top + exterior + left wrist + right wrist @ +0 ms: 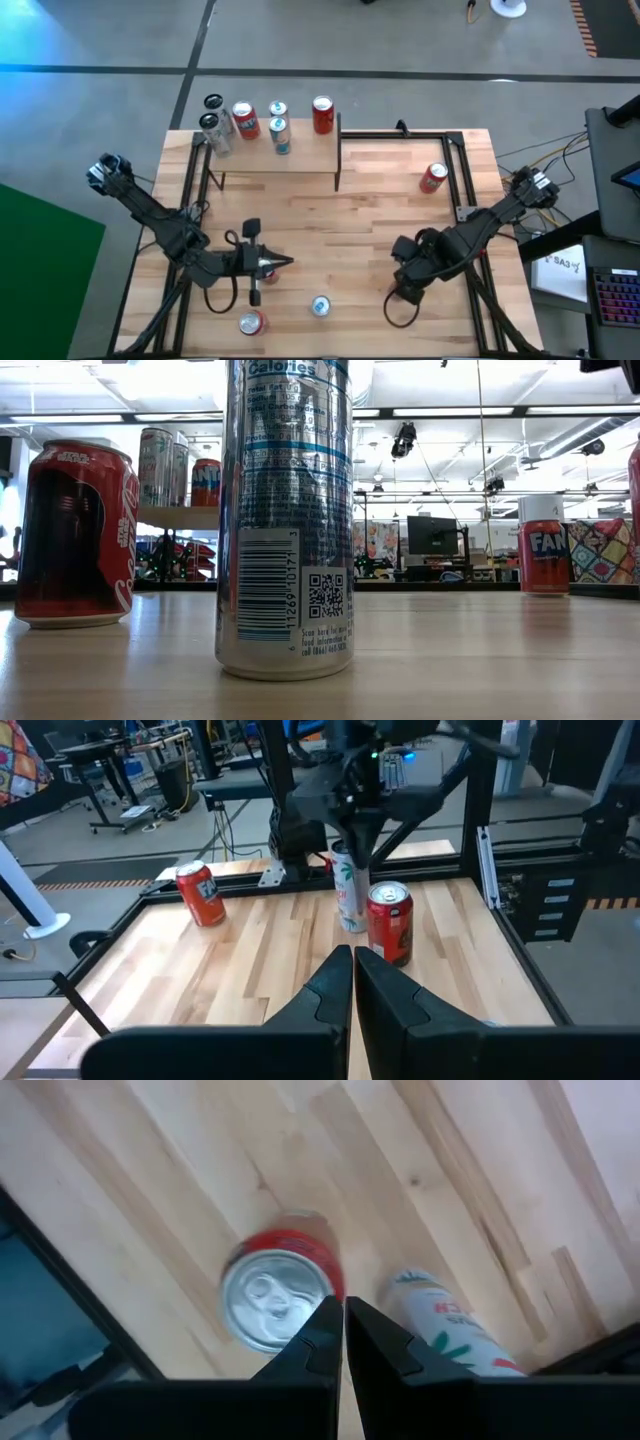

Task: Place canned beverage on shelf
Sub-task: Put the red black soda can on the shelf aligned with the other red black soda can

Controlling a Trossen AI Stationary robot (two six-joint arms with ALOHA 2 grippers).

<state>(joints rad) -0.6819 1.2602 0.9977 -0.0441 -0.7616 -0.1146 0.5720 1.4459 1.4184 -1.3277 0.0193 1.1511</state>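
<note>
Left hand (287,263) closed and empty above tabletop (380,210), right hand (397,293) likewise.

Cans (278,130) stand on the shelf (305,155) and table (350,220).

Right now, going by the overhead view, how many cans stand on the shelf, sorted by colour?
Red cans: 2
Blue-and-silver cans: 2
Plain silver cans: 2
Total on the shelf: 6
</note>
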